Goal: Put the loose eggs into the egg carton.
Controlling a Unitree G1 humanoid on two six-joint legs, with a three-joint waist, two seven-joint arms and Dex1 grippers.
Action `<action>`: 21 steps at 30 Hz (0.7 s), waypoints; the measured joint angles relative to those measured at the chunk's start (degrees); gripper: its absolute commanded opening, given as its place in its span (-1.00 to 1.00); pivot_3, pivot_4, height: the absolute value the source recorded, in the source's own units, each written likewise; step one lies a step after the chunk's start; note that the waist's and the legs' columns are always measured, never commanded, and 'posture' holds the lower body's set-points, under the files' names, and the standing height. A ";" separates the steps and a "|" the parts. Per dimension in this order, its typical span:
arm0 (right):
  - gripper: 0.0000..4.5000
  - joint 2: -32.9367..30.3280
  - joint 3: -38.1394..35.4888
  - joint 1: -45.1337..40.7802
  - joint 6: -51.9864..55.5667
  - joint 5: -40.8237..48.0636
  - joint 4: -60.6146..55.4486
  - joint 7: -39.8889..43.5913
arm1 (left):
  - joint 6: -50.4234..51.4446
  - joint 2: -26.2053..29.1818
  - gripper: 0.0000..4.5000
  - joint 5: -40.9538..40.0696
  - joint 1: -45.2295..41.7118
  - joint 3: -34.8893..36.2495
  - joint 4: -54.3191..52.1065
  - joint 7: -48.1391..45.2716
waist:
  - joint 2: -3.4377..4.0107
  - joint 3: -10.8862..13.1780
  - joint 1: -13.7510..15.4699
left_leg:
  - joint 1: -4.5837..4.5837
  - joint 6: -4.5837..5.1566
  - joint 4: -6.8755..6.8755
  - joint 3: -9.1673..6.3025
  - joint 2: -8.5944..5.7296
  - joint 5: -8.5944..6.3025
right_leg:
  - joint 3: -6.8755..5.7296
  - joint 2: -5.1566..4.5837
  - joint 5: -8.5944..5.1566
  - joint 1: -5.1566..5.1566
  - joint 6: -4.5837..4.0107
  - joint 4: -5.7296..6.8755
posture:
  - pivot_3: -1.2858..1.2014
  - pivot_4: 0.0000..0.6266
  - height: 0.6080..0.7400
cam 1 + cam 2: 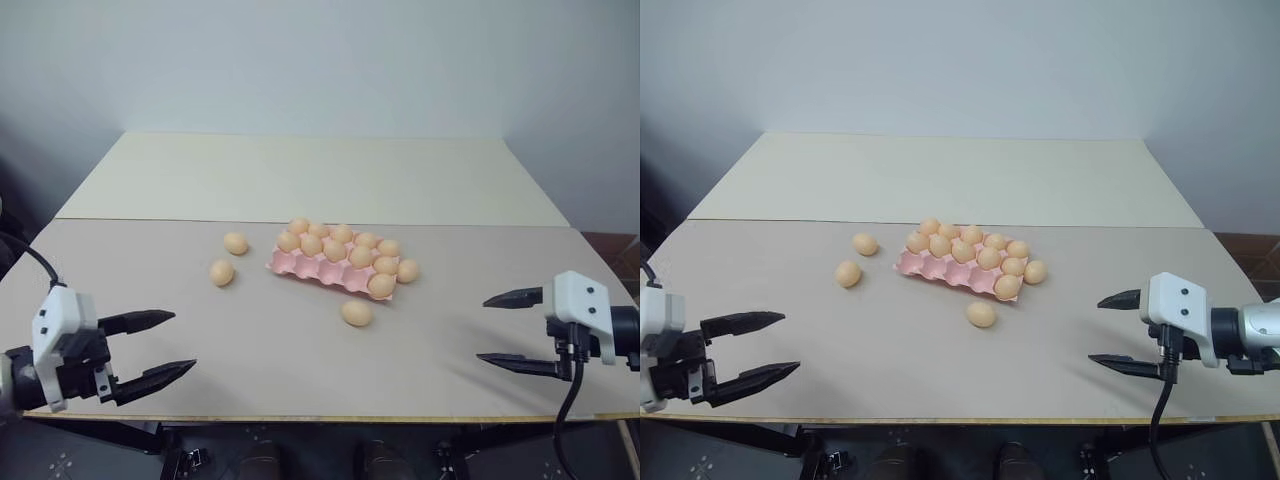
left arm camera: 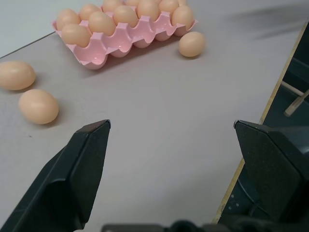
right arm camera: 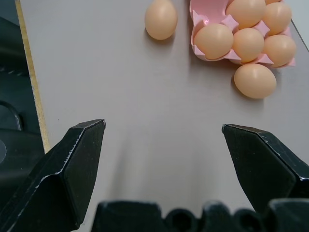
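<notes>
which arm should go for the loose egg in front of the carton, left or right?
Probably right. That loose egg lies off the near right corner of the egg carton, closer to the right end effector, which is open and faces it. The left end effector, also open, better suits the two eggs left of the carton.

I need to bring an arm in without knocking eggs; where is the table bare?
Bare: the near strip of the beige table between the left gripper and right gripper, and the cream far half. Crowded: the pink moulded egg carton, with tan loose eggs on three sides.
</notes>
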 measured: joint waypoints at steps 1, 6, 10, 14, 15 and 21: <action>1.00 0.00 0.00 0.00 0.00 0.00 0.00 0.00 | 0.24 0.00 0.99 -0.02 -0.09 0.00 0.00 0.01 | 0.00 0.00 0.00 | 0.00 0.00 0.00 0.00 0.00 0.00 | 0.00 0.01 0.00 0.00 0.00 0.00 | 0.03 -0.52 1.00; 1.00 0.00 0.00 -0.01 -0.01 -0.01 0.00 -0.01 | 2.29 -0.23 0.99 -1.10 -2.27 0.00 0.00 2.25 | 0.00 0.00 0.00 | -0.01 0.00 0.00 0.01 0.06 0.00 | 0.00 0.05 0.00 -0.02 -0.01 0.00 | 0.03 -0.52 1.00; 1.00 0.00 0.00 -0.01 -0.06 -0.01 0.04 0.04 | 2.25 -0.33 0.99 -1.10 -3.32 -0.02 -0.01 3.02 | 0.00 0.00 0.01 | -0.01 0.00 0.00 0.03 0.07 0.00 | 0.00 0.08 0.01 -0.01 -0.03 0.00 | 0.03 -0.52 1.00; 1.00 0.00 0.00 -0.12 -0.27 -0.24 0.83 -0.10 | 2.00 -0.46 0.99 -0.96 -3.34 -1.15 -0.07 2.65 | 0.00 0.00 0.01 | 0.00 -0.01 0.00 0.07 0.09 0.00 | 0.01 0.09 0.01 -0.02 -0.05 0.00 | 0.03 -0.52 1.00; 1.00 0.00 0.00 -0.26 -0.30 -0.49 1.11 -0.28 | 2.00 -0.70 0.99 -1.02 -3.34 -1.36 -0.08 2.58 | 0.00 0.00 0.01 | 0.00 -0.01 0.00 0.07 0.09 0.00 | 0.02 0.09 0.02 -0.02 -0.05 0.00 | 0.03 -0.52 1.00; 1.00 1.45 -0.22 -3.48 -0.09 -0.97 1.47 -5.60 | 1.89 -1.19 0.99 -1.44 -3.51 -2.36 -0.02 0.67 | 0.00 0.00 -0.02 | 0.00 -0.01 0.01 0.11 0.19 0.00 | 0.03 0.19 0.04 -0.07 -0.10 0.02 | 0.03 -0.52 1.00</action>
